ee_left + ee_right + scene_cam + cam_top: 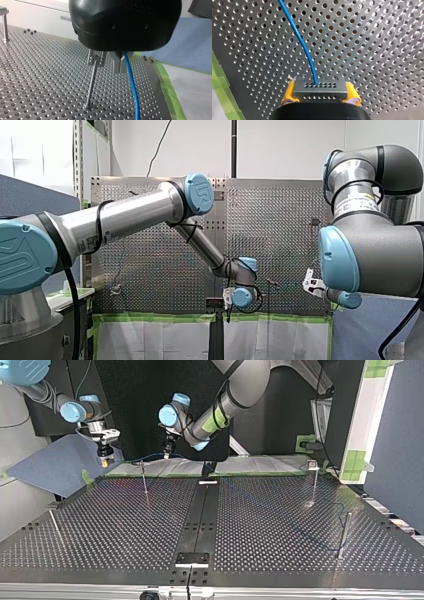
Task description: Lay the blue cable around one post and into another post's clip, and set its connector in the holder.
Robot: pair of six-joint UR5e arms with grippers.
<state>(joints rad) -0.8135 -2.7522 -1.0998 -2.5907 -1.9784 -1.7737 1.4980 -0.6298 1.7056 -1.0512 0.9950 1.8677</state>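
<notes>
The blue cable [299, 40] rises from a grey connector block [320, 90] clamped between the yellow pads of my right gripper [320, 97], which hangs over the perforated plate. In the top view that gripper [104, 459] hovers off the plate's far left corner. The cable [150, 456] runs thinly across to my left gripper [167, 453]. In the left wrist view my left gripper [110, 65] is shut on the cable [132, 85], which drops from its metal fingers [119, 63] to the plate. A thin post with a clip head [93, 75] stands just beside those fingers.
More posts stand on the plate: one clip-topped at the top view's right [314, 482], one nearer on the right [344, 535], one at the left edge [55, 527]. A black holder block [191, 559] sits on the centre rail; green tape [250, 474] lines the far edge.
</notes>
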